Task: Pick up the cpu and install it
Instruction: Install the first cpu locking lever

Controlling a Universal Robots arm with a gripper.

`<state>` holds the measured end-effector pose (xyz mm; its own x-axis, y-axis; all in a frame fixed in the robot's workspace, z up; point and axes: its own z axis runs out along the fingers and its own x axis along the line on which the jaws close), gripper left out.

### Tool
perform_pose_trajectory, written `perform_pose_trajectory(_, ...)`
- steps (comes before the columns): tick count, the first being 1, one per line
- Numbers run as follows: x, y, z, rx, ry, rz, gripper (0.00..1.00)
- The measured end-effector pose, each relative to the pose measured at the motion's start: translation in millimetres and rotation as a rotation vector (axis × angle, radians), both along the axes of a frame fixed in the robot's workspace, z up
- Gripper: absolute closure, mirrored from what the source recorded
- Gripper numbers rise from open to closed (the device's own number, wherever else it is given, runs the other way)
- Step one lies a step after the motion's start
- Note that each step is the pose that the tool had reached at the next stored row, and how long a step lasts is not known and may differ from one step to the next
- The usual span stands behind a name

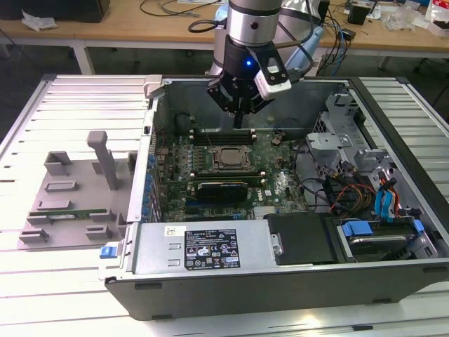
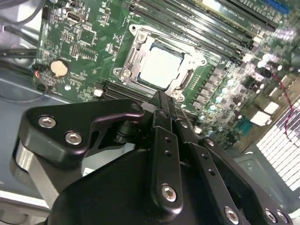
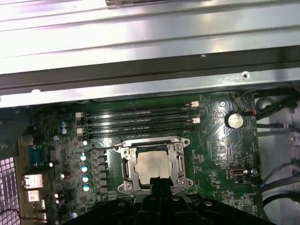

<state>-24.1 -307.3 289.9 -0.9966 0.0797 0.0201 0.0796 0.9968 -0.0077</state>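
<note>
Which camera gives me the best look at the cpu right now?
The second wrist view: the cpu sits large and uncovered in its socket. The first wrist view shows the cpu smaller, the exterior view smallest.

Open computer case, grey fixture

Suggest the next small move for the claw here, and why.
Probably a short lift straight up: the chip already lies flat inside the socket frame, and the claw hovers above it, shut and empty.
</note>
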Motion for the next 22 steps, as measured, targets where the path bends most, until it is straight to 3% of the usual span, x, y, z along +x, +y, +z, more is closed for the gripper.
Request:
perform_pose_trajectory(5,0.0,0.0,0.0,0.0,0.0,0.074,0.89)
perform_pose_trajectory(22,0.0,0.0,0.0,-0.0001,0.0,0.255,0.89)
